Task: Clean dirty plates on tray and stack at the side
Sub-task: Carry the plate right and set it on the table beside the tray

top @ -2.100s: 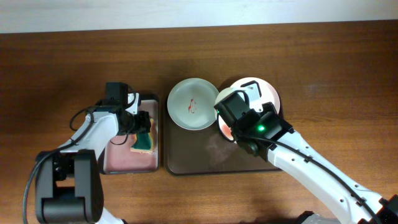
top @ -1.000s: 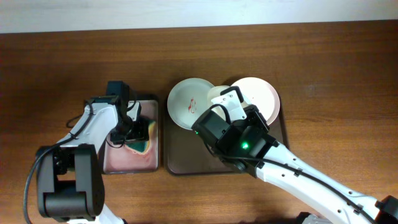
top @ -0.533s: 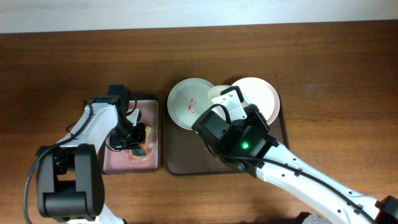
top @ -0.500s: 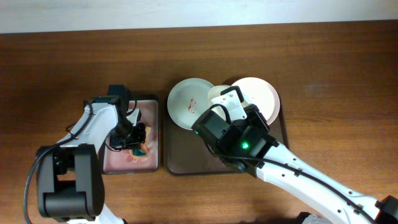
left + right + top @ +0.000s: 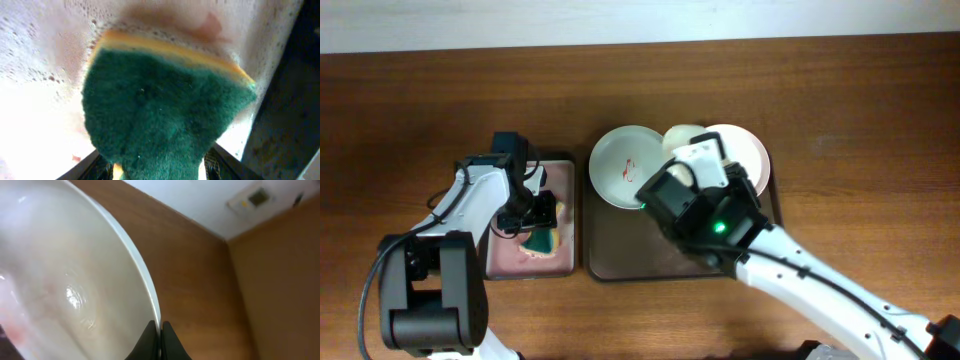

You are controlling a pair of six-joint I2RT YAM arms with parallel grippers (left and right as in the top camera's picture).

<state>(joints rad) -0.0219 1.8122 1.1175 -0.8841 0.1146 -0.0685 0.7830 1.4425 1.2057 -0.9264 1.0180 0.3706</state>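
Centrally, the right tool (image 5: 160, 336) is clamped on the rim of the whitish plate (image 5: 65, 280), over the tray (image 5: 620, 255) top edge. At left, the left tool (image 5: 538, 216) is open above a green sponge (image 5: 160, 115) in the small pinkish tray (image 5: 510, 258).

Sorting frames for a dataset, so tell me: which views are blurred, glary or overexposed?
Overhead: blurred at the moving right arm but evenly lit, with no strong glare on the table. Left wrist: the sponge fills the frame and is slightly soft from closeness, and the small tray beneath it is washed out to near white. Right wrist: the held plate is soft up close, with a small bright highlight on its surface.
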